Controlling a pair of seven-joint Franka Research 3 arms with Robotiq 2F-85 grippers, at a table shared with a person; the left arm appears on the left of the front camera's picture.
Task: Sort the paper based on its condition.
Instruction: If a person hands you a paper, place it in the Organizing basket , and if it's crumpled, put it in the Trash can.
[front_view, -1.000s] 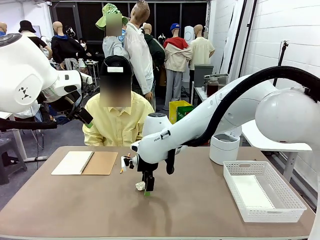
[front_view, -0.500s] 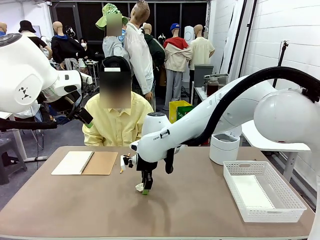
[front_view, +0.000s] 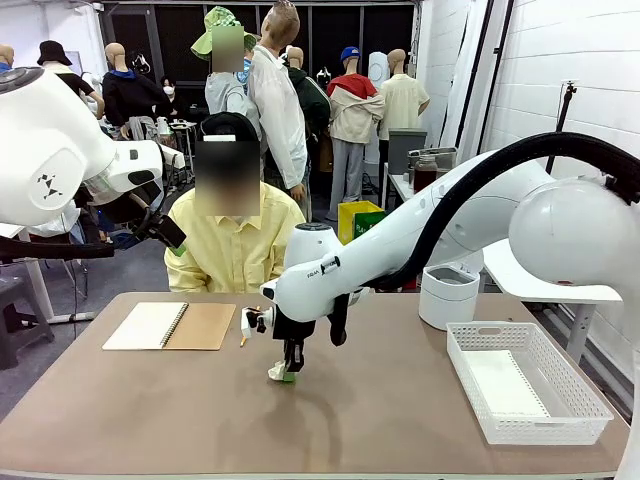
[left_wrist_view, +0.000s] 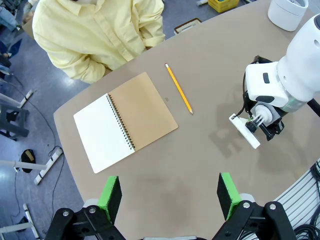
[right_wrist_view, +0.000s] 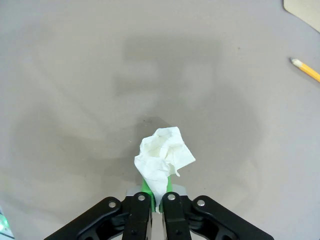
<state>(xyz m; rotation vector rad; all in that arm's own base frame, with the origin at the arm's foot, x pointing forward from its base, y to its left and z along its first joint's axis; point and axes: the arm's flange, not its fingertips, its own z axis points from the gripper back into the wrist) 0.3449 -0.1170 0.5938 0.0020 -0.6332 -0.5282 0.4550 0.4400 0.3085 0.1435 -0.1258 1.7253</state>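
Now the black two-finger right gripper (front_view: 290, 371) with green pads is clamped on a crumpled wad of thin white paper (right_wrist_view: 164, 161), its jaws drawn together around the wad's lower end, so the ball juts out beyond the fingertips. Seen from the front, gripper and wad (front_view: 279, 373) sit near the middle of the brown table (front_view: 150, 420), at or just above its surface; whether the paper touches the tabletop I cannot tell.

What matters next is direction: the white slotted plastic basket (front_view: 527, 385) and the white round tub (front_view: 448, 297) both stand well apart from the wad, toward the robot's right, on the holding arm's own side. Which one takes crumpled sheets is a judgement I cannot settle.

High at the table's left end, the left gripper (left_wrist_view: 170, 196) hangs with its jaws spread wide and nothing between them, looking down on a tan-covered spiral notebook (left_wrist_view: 126, 129) and a yellow pencil (left_wrist_view: 179, 88).
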